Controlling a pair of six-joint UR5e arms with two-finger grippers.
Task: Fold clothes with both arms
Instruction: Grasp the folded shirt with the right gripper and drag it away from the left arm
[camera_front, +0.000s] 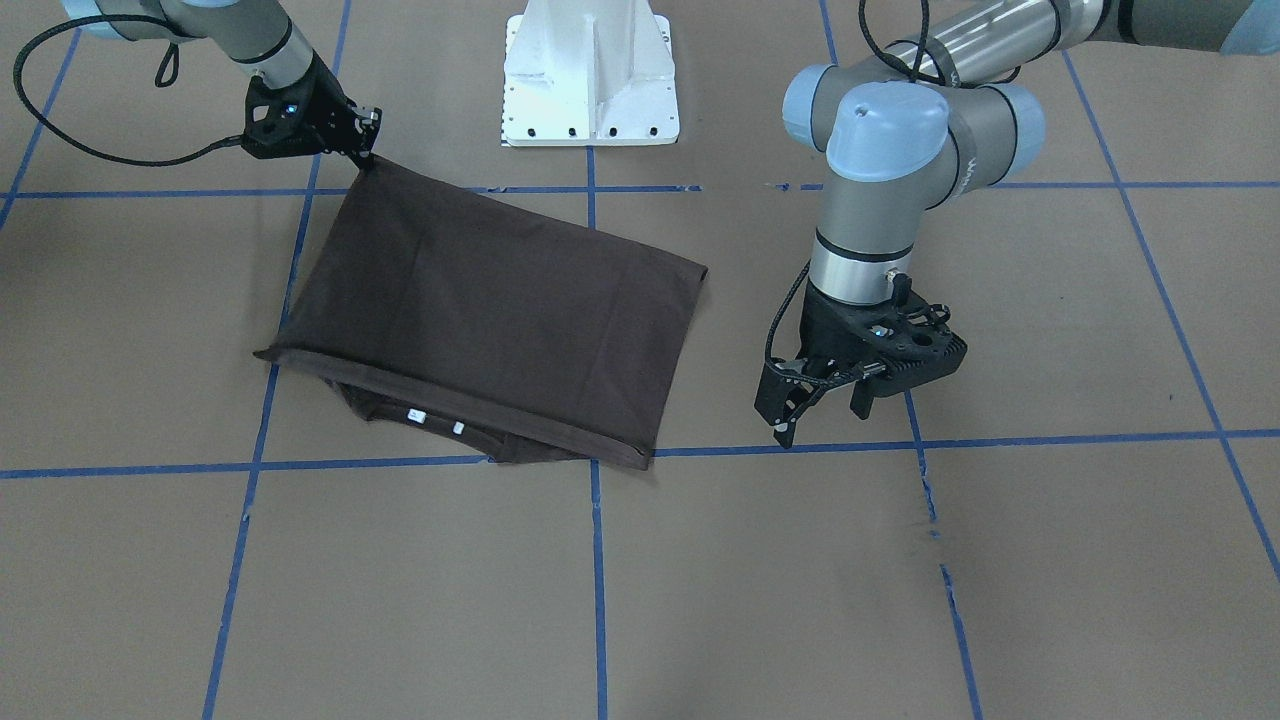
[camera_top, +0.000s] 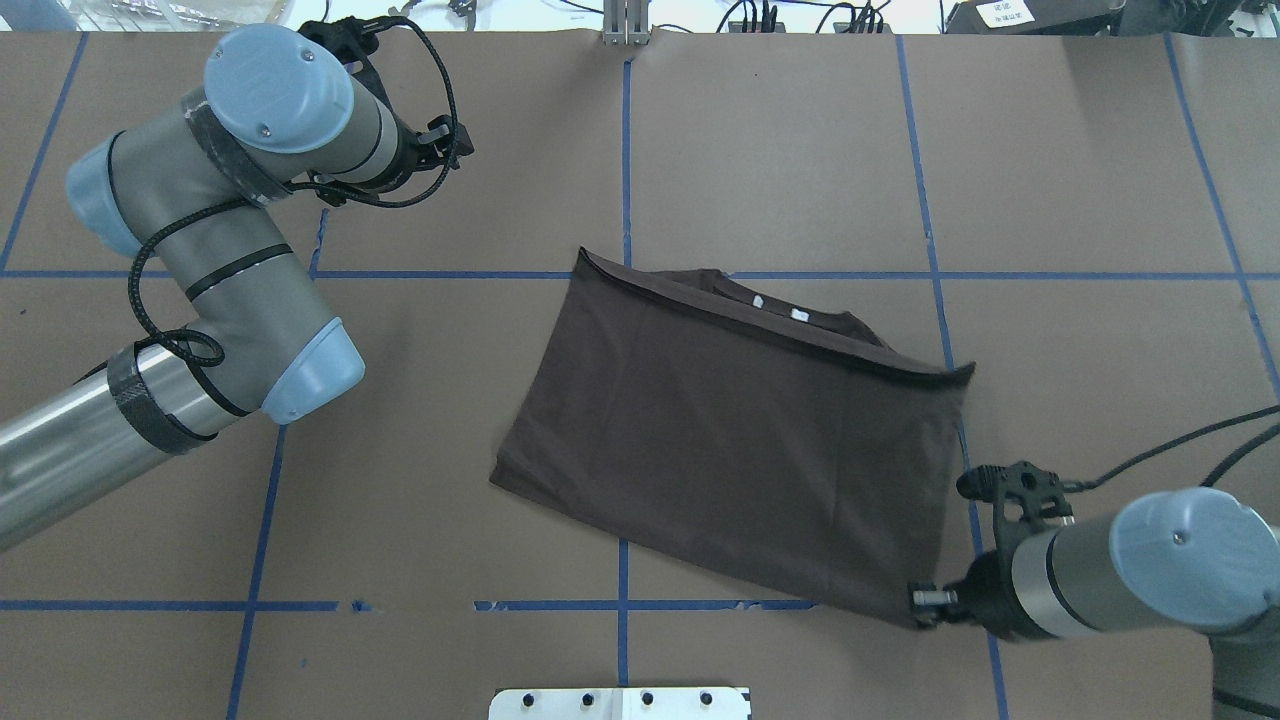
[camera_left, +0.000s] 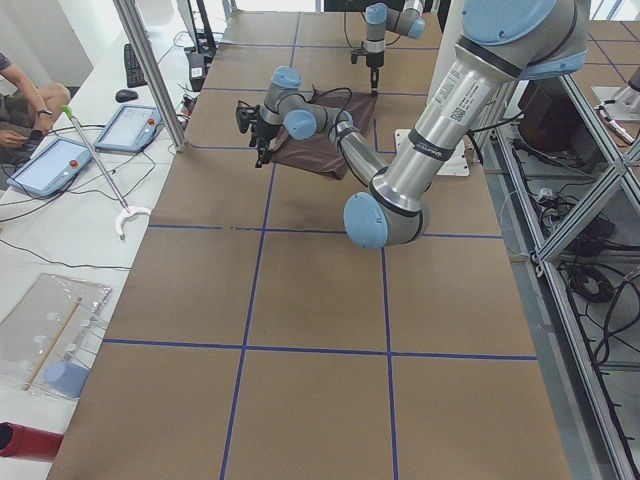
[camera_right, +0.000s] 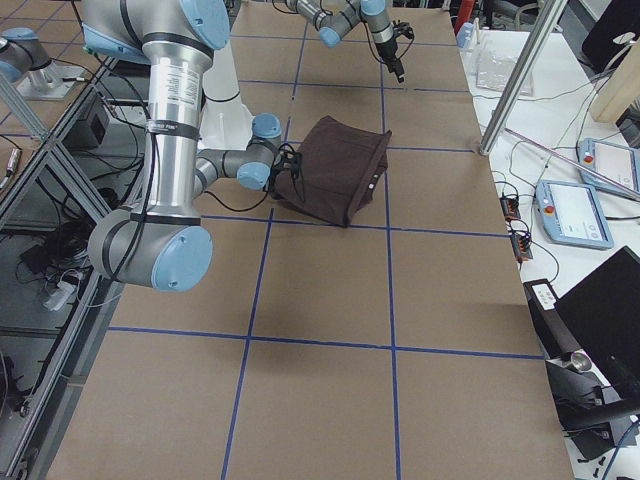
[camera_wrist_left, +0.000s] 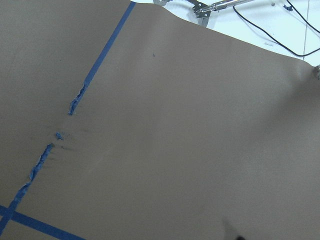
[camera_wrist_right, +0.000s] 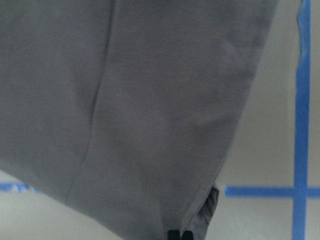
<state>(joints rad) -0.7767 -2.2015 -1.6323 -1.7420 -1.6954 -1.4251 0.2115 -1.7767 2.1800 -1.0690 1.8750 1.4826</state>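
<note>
The dark brown T-shirt (camera_front: 500, 310) lies folded into a slanted rectangle in the middle of the table (camera_top: 780, 150). Its collar with two small white tags (camera_front: 436, 420) peeks out from under the upper layer on the side away from the robot. My right gripper (camera_front: 368, 152) is shut on the shirt's corner nearest the robot, and the right wrist view shows its fingertips (camera_wrist_right: 179, 235) pinching that corner of cloth (camera_wrist_right: 150, 100). My left gripper (camera_front: 822, 410) hangs open and empty over bare table, about a hand's width from the shirt's other side edge.
The white pedestal (camera_front: 590, 75) stands at the robot's side of the table, close to the shirt's near edge. Blue tape lines (camera_top: 625, 150) grid the brown table cover. A side bench with tablets (camera_left: 45, 165) and a person's arm (camera_left: 25, 100) lies beyond the far edge.
</note>
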